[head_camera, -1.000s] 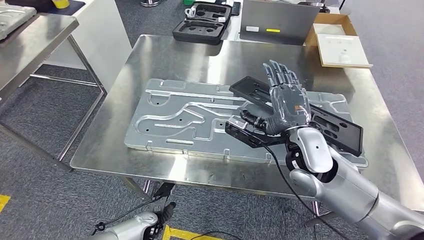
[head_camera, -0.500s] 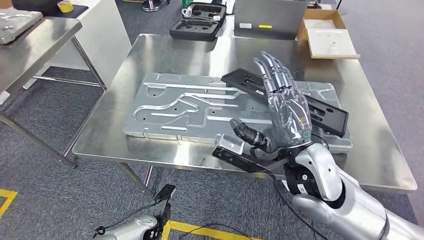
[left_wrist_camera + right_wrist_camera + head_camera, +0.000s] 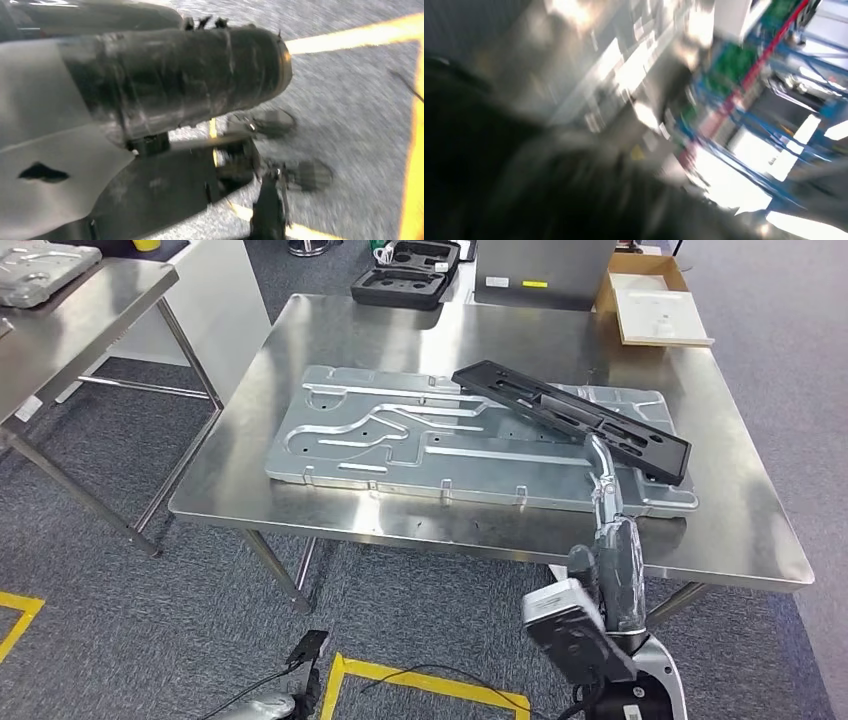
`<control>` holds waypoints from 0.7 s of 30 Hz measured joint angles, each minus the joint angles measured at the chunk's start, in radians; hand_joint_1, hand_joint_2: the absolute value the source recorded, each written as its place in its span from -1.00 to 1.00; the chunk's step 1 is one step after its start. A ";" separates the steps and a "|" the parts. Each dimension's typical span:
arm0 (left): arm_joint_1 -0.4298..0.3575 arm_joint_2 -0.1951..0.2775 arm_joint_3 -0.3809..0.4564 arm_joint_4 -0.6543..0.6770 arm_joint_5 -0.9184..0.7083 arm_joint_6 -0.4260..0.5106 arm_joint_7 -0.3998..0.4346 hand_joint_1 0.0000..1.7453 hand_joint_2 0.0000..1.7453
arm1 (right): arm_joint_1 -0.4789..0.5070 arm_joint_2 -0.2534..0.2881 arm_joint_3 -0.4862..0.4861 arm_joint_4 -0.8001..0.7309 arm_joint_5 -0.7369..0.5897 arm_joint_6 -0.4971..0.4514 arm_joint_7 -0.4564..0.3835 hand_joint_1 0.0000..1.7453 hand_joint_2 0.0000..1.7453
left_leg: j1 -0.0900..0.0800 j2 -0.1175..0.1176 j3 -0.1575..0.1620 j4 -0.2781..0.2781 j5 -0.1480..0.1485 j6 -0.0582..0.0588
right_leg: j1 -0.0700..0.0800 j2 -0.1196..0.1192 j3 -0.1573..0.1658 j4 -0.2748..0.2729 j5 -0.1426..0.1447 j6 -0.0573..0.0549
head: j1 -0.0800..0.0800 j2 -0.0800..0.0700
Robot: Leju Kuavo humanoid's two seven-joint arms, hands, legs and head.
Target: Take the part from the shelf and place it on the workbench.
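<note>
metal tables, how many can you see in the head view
2: the workbench in the middle, carrying the large aluminium plate and the black part, and a second table at the upper left. Others may lie outside the frame.

Matt black, seemingly plastic part point(image 3: 570, 418) on glossy steel workbench point(image 3: 330, 335)

1. Steel workbench point(image 3: 330, 350), shiny top, angled legs.
2. Second steel table point(image 3: 70, 315) just left of it.
3. Grey carpet floor point(image 3: 120, 620), yellow tape lines point(image 3: 430, 685).
4. Open cardboard box point(image 3: 655, 310) and black foam case point(image 3: 405, 275) behind bench.
</note>
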 joint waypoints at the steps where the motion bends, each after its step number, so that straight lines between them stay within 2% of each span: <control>1: 0.005 0.002 0.000 0.000 0.007 -0.004 -0.007 -1.00 -1.00 | 0.025 0.006 -0.038 0.036 -0.121 0.003 -0.060 -1.00 -1.00 | 0.000 0.001 -0.012 -0.002 0.014 0.005 | -0.002 0.000 -0.015 0.050 -0.052 0.004 | 0.001 0.000; 2: 0.010 0.002 0.000 0.000 0.014 -0.007 -0.015 -1.00 -1.00 | 0.045 0.013 -0.079 0.087 -0.237 0.008 -0.128 -1.00 -1.00 | -0.001 0.001 -0.028 -0.002 0.026 0.009 | -0.004 0.000 -0.030 0.114 -0.102 0.007 | 0.003 0.000; 3: 0.016 0.003 0.001 0.000 0.022 -0.010 -0.022 -1.00 -1.00 | 0.060 0.020 -0.120 0.149 -0.347 0.020 -0.197 -1.00 -1.00 | -0.001 0.001 -0.046 0.000 0.038 0.009 | -0.007 0.000 -0.041 0.173 -0.132 0.011 | 0.003 0.000; 4: 0.021 0.004 0.001 0.000 0.029 -0.011 -0.028 -1.00 -1.00 | 0.070 0.027 -0.156 0.218 -0.439 0.036 -0.261 -1.00 -1.00 | -0.001 0.000 -0.064 0.003 0.049 0.008 | -0.010 0.000 -0.042 0.212 -0.136 0.015 | 0.003 0.000; 5: 0.027 0.004 0.002 0.000 0.035 -0.013 -0.032 -1.00 -1.00 | 0.075 0.034 -0.192 0.297 -0.523 0.058 -0.319 -1.00 -1.00 | -0.001 0.000 -0.084 0.006 0.061 0.006 | -0.014 0.000 -0.029 0.222 -0.118 0.019 | 0.003 0.000; 6: 0.031 0.005 0.002 0.000 0.041 -0.014 -0.034 -1.00 -1.00 | 0.078 0.042 -0.224 0.379 -0.598 0.084 -0.370 -1.00 -1.00 | -0.001 0.000 -0.104 0.012 0.071 0.002 | -0.019 0.000 0.001 0.197 -0.089 0.022 | 0.003 0.000; 7: 0.034 0.006 0.002 0.000 0.045 -0.016 -0.034 -1.00 -1.00 | 0.078 0.051 -0.253 0.458 -0.655 0.108 -0.414 -1.00 -1.00 | -0.001 -0.001 -0.123 0.021 0.079 -0.002 | -0.025 -0.001 0.044 0.144 -0.068 0.026 | 0.003 0.000; 8: 0.036 0.008 0.002 0.000 0.048 -0.018 -0.035 -1.00 -1.00 | 0.077 0.060 -0.279 0.535 -0.697 0.129 -0.452 -1.00 -1.00 | -0.002 -0.002 -0.142 0.032 0.086 -0.007 | -0.027 0.000 0.094 0.074 -0.068 0.029 | 0.004 0.000; 9: 0.037 0.010 0.002 0.000 0.049 -0.019 -0.035 -1.00 -1.00 | 0.078 0.068 -0.299 0.601 -0.722 0.143 -0.480 -1.00 -1.00 | -0.003 -0.003 -0.156 0.042 0.092 -0.013 | -0.027 0.001 0.129 0.020 -0.076 0.027 | 0.002 0.000; 10: 0.038 0.012 0.002 0.000 0.050 -0.020 -0.035 -1.00 -1.00 | 0.078 0.077 -0.315 0.657 -0.733 0.150 -0.498 -1.00 -1.00 | -0.004 -0.005 -0.165 0.052 0.097 -0.019 | -0.025 0.004 0.149 -0.018 -0.091 0.023 | 0.001 0.000; 11: 0.039 0.014 0.002 0.000 0.050 -0.021 -0.036 -1.00 -1.00 | 0.077 0.086 -0.329 0.709 -0.739 0.153 -0.506 -1.00 -1.00 | -0.004 -0.005 -0.172 0.056 0.103 -0.024 | -0.020 0.006 0.154 -0.033 -0.098 0.016 | 0.000 0.000; 13: 0.044 0.016 0.003 0.001 0.051 -0.021 -0.036 -1.00 -1.00 | 0.075 0.105 -0.355 0.799 -0.743 0.153 -0.507 -1.00 -1.00 | 0.002 -0.006 -0.181 0.061 0.109 -0.034 | -0.016 0.008 0.140 -0.031 -0.085 -0.003 | 0.001 0.000; 14: 0.047 0.016 0.003 0.001 0.052 -0.022 -0.035 -1.00 -1.00 | 0.073 0.114 -0.368 0.837 -0.744 0.152 -0.502 -1.00 -1.00 | 0.005 -0.005 -0.190 0.074 0.091 -0.039 | -0.015 0.006 0.131 -0.031 -0.076 -0.013 | 0.000 0.000; 15: 0.049 0.017 0.003 0.001 0.053 -0.022 -0.036 -1.00 -1.00 | 0.070 0.123 -0.382 0.873 -0.746 0.152 -0.490 -1.00 -1.00 | 0.007 -0.004 -0.202 0.105 0.054 -0.044 | -0.015 0.004 0.120 -0.032 -0.065 -0.022 | -0.002 0.000; 17: 0.052 0.017 0.003 0.001 0.057 -0.024 -0.040 -1.00 -1.00 | 0.067 0.141 -0.402 0.941 -0.751 0.157 -0.443 -1.00 -1.00 | 0.008 -0.003 -0.231 0.217 -0.052 -0.049 | -0.013 0.003 0.097 -0.032 -0.045 -0.032 | -0.007 0.000; 18: 0.052 0.017 0.004 0.001 0.059 -0.027 -0.044 -1.00 -1.00 | 0.067 0.150 -0.408 0.980 -0.748 0.163 -0.409 -1.00 -1.00 | 0.008 -0.003 -0.240 0.280 -0.089 -0.050 | -0.010 0.002 0.084 -0.031 -0.035 -0.034 | -0.007 0.000; 19: 0.053 0.017 0.005 0.001 0.062 -0.032 -0.048 -1.00 -1.00 | 0.070 0.160 -0.411 1.024 -0.740 0.171 -0.373 -1.00 -1.00 | 0.008 -0.003 -0.239 0.325 -0.104 -0.048 | -0.007 0.001 0.071 -0.031 -0.026 -0.035 | -0.008 0.000; 20: 0.054 0.018 0.006 0.001 0.064 -0.038 -0.050 -1.00 -1.00 | 0.075 0.171 -0.412 1.071 -0.729 0.181 -0.337 -1.00 -1.00 | 0.006 -0.003 -0.224 0.343 -0.096 -0.044 | -0.003 0.000 0.058 -0.031 -0.017 -0.036 | -0.008 0.000; 21: 0.055 0.019 0.008 0.001 0.065 -0.044 -0.051 -1.00 -1.00 | 0.084 0.184 -0.412 1.116 -0.715 0.196 -0.299 -1.00 -1.00 | 0.003 -0.003 -0.192 0.326 -0.073 -0.038 | -0.001 0.000 0.047 -0.030 -0.009 -0.036 | -0.008 0.000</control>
